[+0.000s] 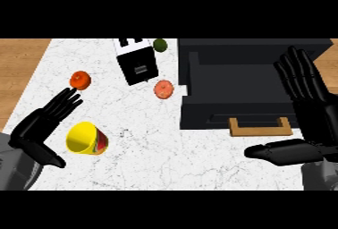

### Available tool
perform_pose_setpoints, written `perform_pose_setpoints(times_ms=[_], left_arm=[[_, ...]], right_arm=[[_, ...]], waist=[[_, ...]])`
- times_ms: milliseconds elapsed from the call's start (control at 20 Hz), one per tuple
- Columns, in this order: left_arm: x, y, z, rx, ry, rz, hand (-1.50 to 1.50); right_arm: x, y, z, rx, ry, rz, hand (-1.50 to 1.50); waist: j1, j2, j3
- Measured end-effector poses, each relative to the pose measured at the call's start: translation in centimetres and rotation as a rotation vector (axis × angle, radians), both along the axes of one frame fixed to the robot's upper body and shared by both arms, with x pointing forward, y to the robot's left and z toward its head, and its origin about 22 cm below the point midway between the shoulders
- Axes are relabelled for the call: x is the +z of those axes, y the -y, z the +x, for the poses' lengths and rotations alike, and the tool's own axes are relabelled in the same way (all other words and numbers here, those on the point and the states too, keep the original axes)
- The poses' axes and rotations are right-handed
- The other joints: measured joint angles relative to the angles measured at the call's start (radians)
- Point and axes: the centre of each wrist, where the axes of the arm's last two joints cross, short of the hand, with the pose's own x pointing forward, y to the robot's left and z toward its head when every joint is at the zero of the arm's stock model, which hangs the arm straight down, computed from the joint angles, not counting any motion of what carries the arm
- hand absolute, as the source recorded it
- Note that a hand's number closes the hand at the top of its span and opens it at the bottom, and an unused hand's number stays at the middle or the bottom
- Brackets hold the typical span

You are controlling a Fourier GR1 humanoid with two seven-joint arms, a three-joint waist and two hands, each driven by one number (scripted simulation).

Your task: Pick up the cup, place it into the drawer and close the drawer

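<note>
A yellow cup (86, 138) with a red and green pattern stands upright on the white marble counter (145, 156), its mouth facing up. My left hand (43, 125) is open just left of it, fingers straight, thumb low, not touching the cup. The dark drawer (238, 85) stands pulled open at the right, with a wooden handle (260, 127) on its front. My right hand (310, 107) is open over the drawer's right side, fingers up, thumb pointing left below the handle.
A black and white toaster-like box (137, 60) stands at the back. An orange fruit (80, 79) lies left, an orange-pink fruit (163, 89) beside the drawer, a green fruit (160, 44) at the back. Wooden floor shows past the counter's left edge.
</note>
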Motion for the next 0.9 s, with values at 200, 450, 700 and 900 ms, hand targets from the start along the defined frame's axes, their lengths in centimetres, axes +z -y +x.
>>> perform_pose_setpoints(times_ms=[200, 450, 700, 900], left_arm=[[-2.1, -0.7, 0.0, 0.047, -0.036, 0.055, -1.50], [-4.3, -1.0, -0.4, 0.089, -0.047, 0.106, -1.50], [-5.1, -1.2, -0.4, 0.113, -0.026, 0.128, -1.50], [-6.0, -1.1, -0.9, 0.133, -0.011, 0.151, -1.50]], right_arm=[[0.6, 0.5, 0.3, 0.004, 0.002, 0.000, -1.50], [0.9, 0.0, 0.7, 0.006, 0.003, -0.006, -1.50], [1.0, 0.2, 1.3, 0.008, 0.006, -0.012, -1.50], [1.2, 0.5, 1.2, 0.016, 0.005, -0.008, -1.50]], waist=[[-0.002, 0.001, -0.001], [-0.007, 0.002, 0.000], [-0.012, 0.000, 0.008], [-0.019, 0.001, 0.009]])
